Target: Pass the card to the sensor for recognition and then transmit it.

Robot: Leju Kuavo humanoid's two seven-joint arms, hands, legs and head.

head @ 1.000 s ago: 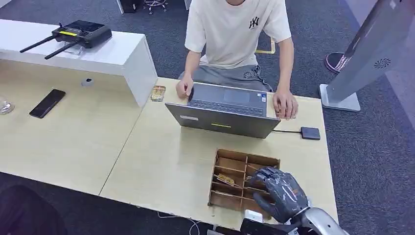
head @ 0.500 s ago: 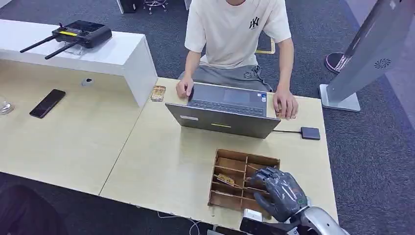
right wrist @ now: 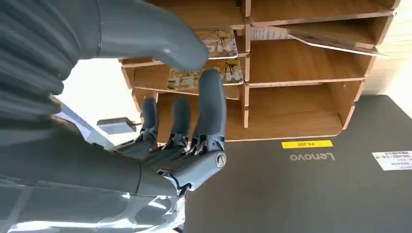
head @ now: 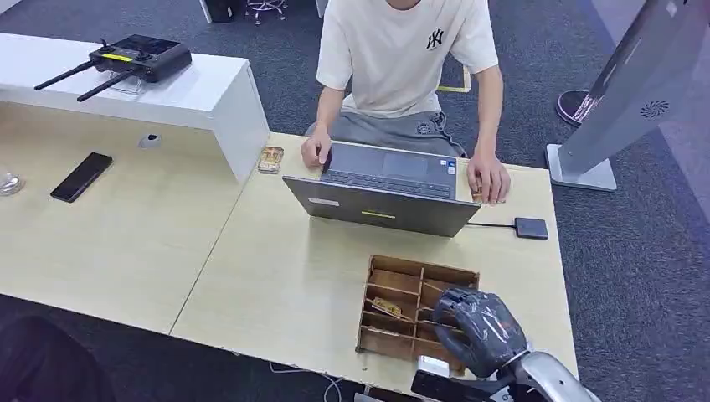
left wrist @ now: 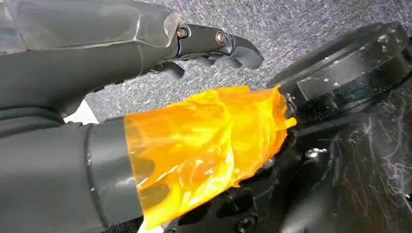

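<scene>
Card (right wrist: 206, 75) in wooden organizer (head: 393, 295) lies half hidden behind right hand (head: 479, 328), seemingly empty, fingers curled in.

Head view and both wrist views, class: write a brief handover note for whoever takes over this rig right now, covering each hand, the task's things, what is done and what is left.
Right hand: over the wooden card box, fingers curled in, holding nothing.
Left hand: hangs above the carpet, fingers apart, holding nothing.
Cards lie in the box's compartments, near the right hand's fingertips.
Black sensor sits beside the laptop.
Done: reach to the box.
Left: grasp a card, present it to the sensor, hand it over.
</scene>
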